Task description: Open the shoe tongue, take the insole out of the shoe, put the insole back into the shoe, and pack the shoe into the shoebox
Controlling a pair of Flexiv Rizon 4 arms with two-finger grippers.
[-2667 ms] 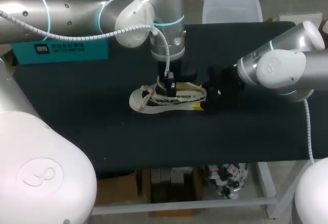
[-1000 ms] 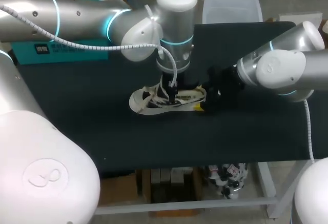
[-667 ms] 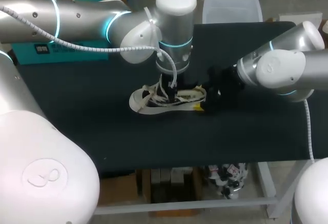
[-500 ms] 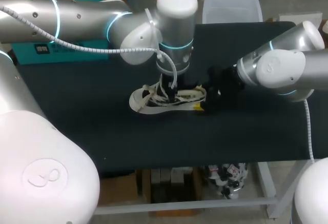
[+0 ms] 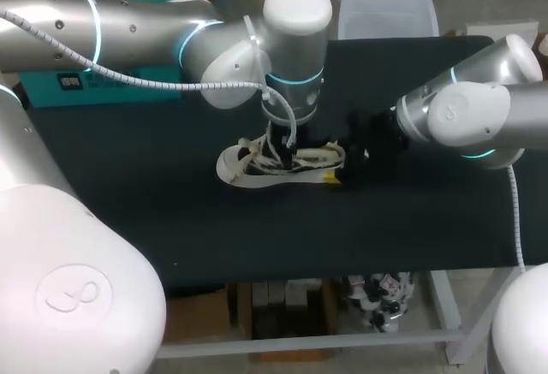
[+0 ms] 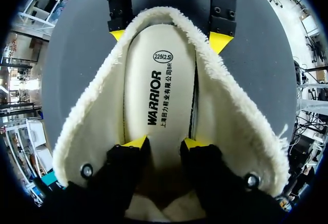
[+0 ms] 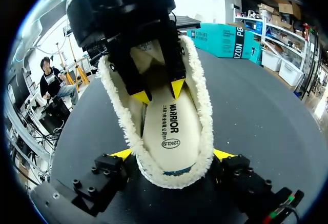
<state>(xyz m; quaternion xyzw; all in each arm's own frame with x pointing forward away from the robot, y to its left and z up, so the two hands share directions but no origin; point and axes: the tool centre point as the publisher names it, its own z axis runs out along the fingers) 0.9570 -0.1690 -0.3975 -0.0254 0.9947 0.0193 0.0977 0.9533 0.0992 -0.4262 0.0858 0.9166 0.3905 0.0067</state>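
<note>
Your right gripper (image 7: 173, 155) clamps the shoe (image 5: 278, 164) by its fleecy heel on the black table (image 5: 128, 186). Your left gripper (image 6: 166, 143) sits inside the shoe, fingers slightly apart, tips resting on the insole (image 6: 159, 96).

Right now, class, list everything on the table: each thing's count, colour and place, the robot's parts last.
shoe: one, white with cream fleece lining, middle of the table.
insole: one, cream, inside the shoe.
table: one, black, beneath the shoe.
left arm: one, silver, jaws open, tips on the insole.
right arm: one, silver, jaws shut on the shoe's heel.
</note>
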